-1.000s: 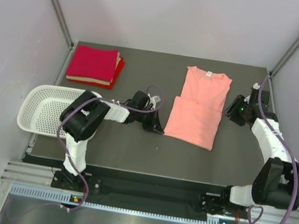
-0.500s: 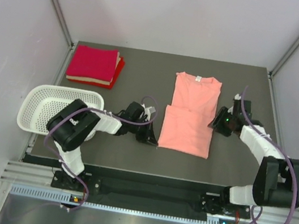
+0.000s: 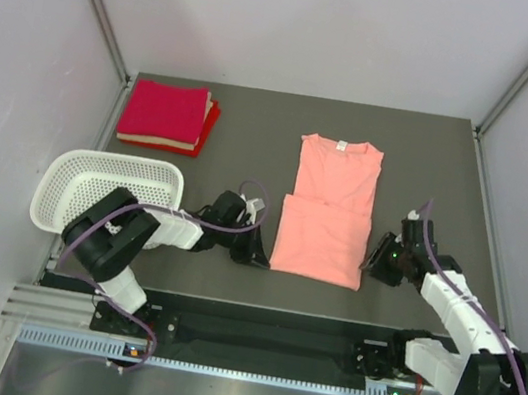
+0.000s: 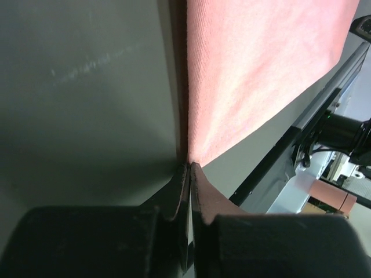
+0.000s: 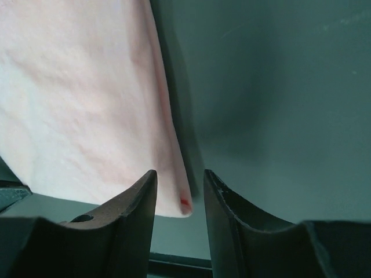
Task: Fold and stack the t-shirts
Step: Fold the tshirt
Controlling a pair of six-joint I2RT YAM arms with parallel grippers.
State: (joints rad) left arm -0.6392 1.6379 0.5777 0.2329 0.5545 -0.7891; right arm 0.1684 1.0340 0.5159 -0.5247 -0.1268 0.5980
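Observation:
A salmon-pink t-shirt point(image 3: 328, 208) lies flat mid-table, its lower half doubled up over the body. My left gripper point(image 3: 259, 255) sits low at the shirt's near left corner; the left wrist view shows its jaws point(image 4: 190, 167) pinched shut on that corner of the pink cloth point(image 4: 255, 69). My right gripper point(image 3: 373, 260) is at the near right corner. In the right wrist view its jaws point(image 5: 180, 179) stand apart, with the tip of the pink cloth point(image 5: 87, 104) lying loose between them. Folded red t-shirts point(image 3: 164, 112) are stacked at the far left.
A white perforated basket point(image 3: 107, 194) hangs over the table's left edge, just behind my left arm. The table's near edge point(image 3: 255, 310) runs close below the pink shirt. Grey walls close in the back and both sides.
The pink shirt has slid toward the near edge and a little left, the left gripper moving with its near left corner and the right coming down to the near right one. The right jaws have narrowed slightly.

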